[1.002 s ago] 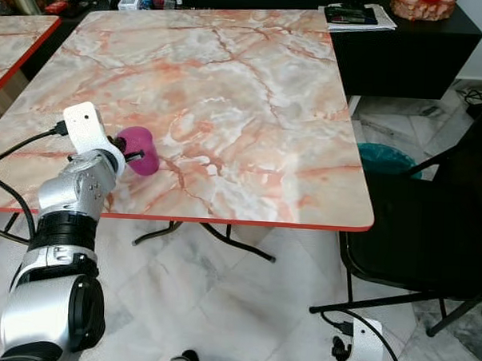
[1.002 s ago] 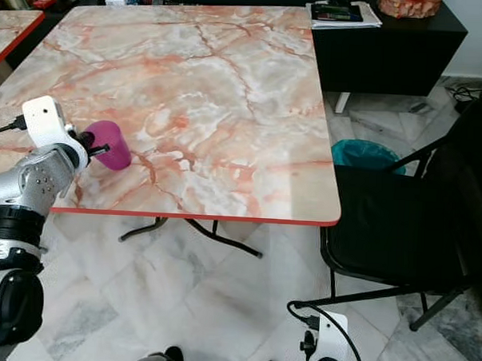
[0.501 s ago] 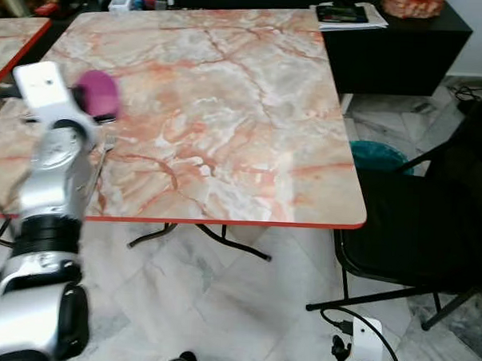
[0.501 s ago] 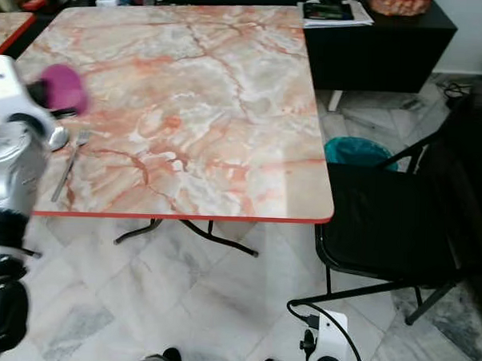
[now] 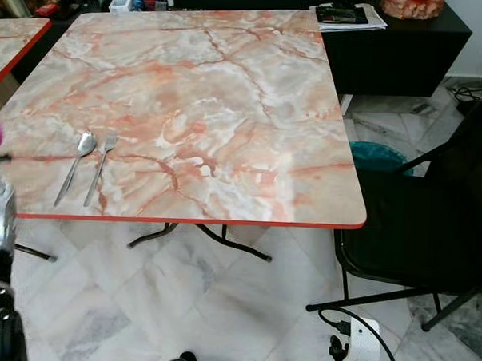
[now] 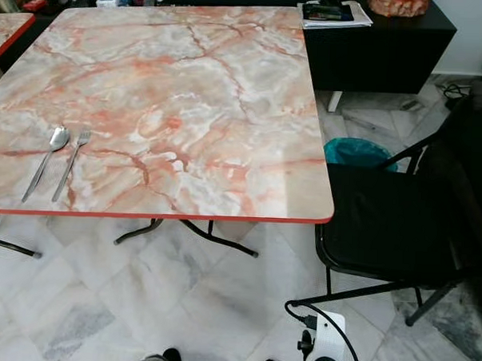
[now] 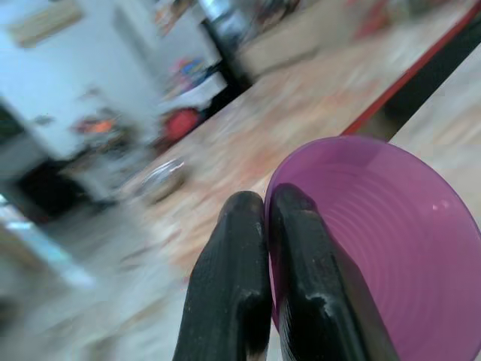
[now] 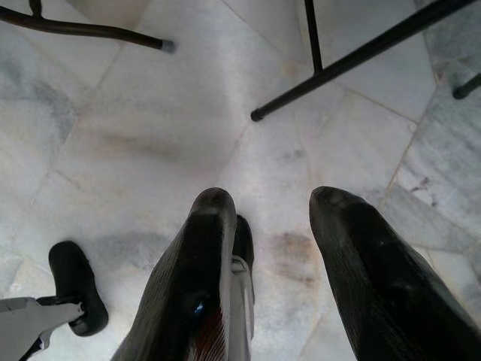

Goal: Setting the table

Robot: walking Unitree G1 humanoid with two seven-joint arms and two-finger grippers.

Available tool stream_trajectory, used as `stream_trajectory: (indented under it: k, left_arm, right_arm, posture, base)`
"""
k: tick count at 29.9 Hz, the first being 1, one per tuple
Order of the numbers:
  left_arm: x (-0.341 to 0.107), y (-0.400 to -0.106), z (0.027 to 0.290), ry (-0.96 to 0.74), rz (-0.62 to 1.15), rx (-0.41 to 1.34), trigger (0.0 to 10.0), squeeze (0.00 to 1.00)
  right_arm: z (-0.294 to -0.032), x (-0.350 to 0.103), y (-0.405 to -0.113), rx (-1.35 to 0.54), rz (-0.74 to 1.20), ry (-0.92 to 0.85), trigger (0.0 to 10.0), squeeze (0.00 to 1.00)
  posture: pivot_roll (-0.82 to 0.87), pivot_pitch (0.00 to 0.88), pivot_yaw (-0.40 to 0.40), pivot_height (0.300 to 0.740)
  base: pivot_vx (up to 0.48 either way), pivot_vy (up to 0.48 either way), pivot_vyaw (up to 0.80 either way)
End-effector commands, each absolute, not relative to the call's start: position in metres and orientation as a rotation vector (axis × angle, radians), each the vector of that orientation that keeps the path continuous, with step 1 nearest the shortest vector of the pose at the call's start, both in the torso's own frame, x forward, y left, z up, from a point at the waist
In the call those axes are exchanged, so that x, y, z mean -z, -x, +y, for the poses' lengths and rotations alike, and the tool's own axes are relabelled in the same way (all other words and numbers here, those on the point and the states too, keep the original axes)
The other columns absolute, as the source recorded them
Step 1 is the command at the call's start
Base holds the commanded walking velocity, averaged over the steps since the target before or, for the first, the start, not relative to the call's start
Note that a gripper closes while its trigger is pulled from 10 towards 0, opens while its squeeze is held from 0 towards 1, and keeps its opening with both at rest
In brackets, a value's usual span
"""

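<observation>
Table (image 5: pixel 229 84) setting is barely begun, as you can judge from the head views: a spoon (image 5: pixel 75 164) and a fork (image 5: pixel 99 168) lie side by side, just apart, near the front edge at the lower left of the marble top, and nothing else of a place setting is on it. No plate, no glass, and the cup (image 7: pixel 379 248) is not down yet.

You have that purple cup in the left gripper (image 7: pixel 270 207). In the left wrist view its two fingers are pinched together on the near rim, one inside and one outside, with the cup's open mouth facing the camera. In the left eye view you see only a sliver of purple at the far left edge, above the silver arm.

Your right gripper (image 8: pixel 274 207) hangs idle over the floor tiles, fingers spread and holding nothing.

Against a second ago, the cup and left arm were low over the table's front left corner, hiding the cutlery spot. Half a second ago they had risen toward the left, with the fork showing beneath. Now they have swung off the frame's left edge, and spoon and fork lie in plain view.

What is left, you would guess: set the cup by the cutlery, then the rest.
</observation>
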State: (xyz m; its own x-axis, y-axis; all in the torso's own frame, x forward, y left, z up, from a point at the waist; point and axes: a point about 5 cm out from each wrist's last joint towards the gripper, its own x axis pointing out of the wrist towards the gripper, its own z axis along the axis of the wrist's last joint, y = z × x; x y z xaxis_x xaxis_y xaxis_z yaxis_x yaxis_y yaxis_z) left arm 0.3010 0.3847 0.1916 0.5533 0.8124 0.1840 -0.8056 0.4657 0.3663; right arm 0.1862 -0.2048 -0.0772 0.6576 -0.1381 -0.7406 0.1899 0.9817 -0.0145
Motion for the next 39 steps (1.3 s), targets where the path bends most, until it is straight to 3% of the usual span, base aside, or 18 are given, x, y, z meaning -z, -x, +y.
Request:
stream_trajectory:
  k: [1,10,12,16,18,22,23,24,27,28,30,33,39]
  left_arm:
    - [-0.185,-0.291,0.395,-0.507,0.07,-1.044,10.0,0.0]
    - [-0.122,-0.255,0.406,-0.588,0.295,-1.137,10.0,0.0]
    - [-0.081,-0.234,0.4,-0.583,0.45,-1.093,10.0,0.0]
    - [-0.061,-0.228,0.392,-0.557,0.521,-1.034,10.0,0.0]
    - [-0.029,-0.219,0.372,-0.48,0.618,-0.925,10.0,0.0]
    - [-0.008,-0.216,0.352,-0.404,0.659,-0.817,10.0,0.0]
    - [0.011,-0.216,0.33,-0.349,0.723,-0.68,10.0,0.0]
    - [0.011,-0.216,0.33,-0.349,0.723,-0.68,10.0,0.0]
    - [0.031,-0.224,0.286,-0.218,0.74,-0.435,10.0,0.0]
    - [0.031,-0.224,0.286,-0.218,0.74,-0.435,10.0,0.0]
    - [0.04,-0.228,0.26,-0.105,0.754,-0.328,10.0,0.0]
    - [0.047,-0.231,0.23,-0.098,0.763,-0.176,10.0,0.0]
    - [0.049,-0.232,0.218,-0.051,0.75,-0.186,10.0,0.0]
  right_arm:
    - [-0.203,0.08,-0.182,0.193,0.85,-0.077,10.0,0.0]
    - [-0.202,0.08,-0.181,0.195,0.851,-0.078,10.0,0.0]
    - [-0.203,0.081,-0.18,0.196,0.854,-0.077,10.0,0.0]
    - [-0.203,0.081,-0.18,0.196,0.854,-0.075,10.0,0.0]
    - [-0.203,0.081,-0.18,0.196,0.855,-0.073,10.0,0.0]
    - [-0.204,0.081,-0.179,0.198,0.857,-0.071,10.0,0.0]
    - [-0.204,0.081,-0.179,0.196,0.861,-0.066,10.0,0.0]
    - [-0.204,0.081,-0.179,0.196,0.861,-0.066,10.0,0.0]
    - [-0.205,0.081,-0.179,0.189,0.865,-0.06,10.0,0.0]
    - [-0.205,0.081,-0.179,0.189,0.865,-0.06,10.0,0.0]
    - [-0.205,0.081,-0.179,0.186,0.867,-0.057,10.0,0.0]
    - [-0.206,0.081,-0.179,0.186,0.868,-0.055,10.0,0.0]
    - [-0.207,0.081,-0.179,0.189,0.865,-0.055,10.0,0.0]
  posture:
    - [-0.03,0.173,0.067,0.74]
    - [-0.03,0.171,0.07,0.74]
    - [-0.04,0.166,0.071,0.74]
    - [-0.04,0.164,0.072,0.74]
    - [-0.05,0.16,0.071,0.74]
    - [-0.05,0.156,0.069,0.74]
    - [-0.05,0.154,0.067,0.74]
    - [-0.05,0.154,0.067,0.74]
    - [-0.06,0.148,0.062,0.74]
    - [-0.06,0.148,0.062,0.74]
    - [-0.06,0.147,0.061,0.74]
    - [-0.05,0.145,0.059,0.74]
    - [-0.06,0.147,0.056,0.74]
  base:
    - [0.0,0.0,0.0]
    - [0.0,0.0,0.0]
    - [0.0,0.0,0.0]
    - [0.0,0.0,0.0]
    - [0.0,0.0,0.0]
    - [0.0,0.0,0.0]
    - [0.0,0.0,0.0]
    - [0.0,0.0,0.0]
    - [0.0,0.0,0.0]
    - [0.0,0.0,0.0]
    - [0.0,0.0,0.0]
    - [0.0,0.0,0.0]
    - [0.0,0.0,0.0]
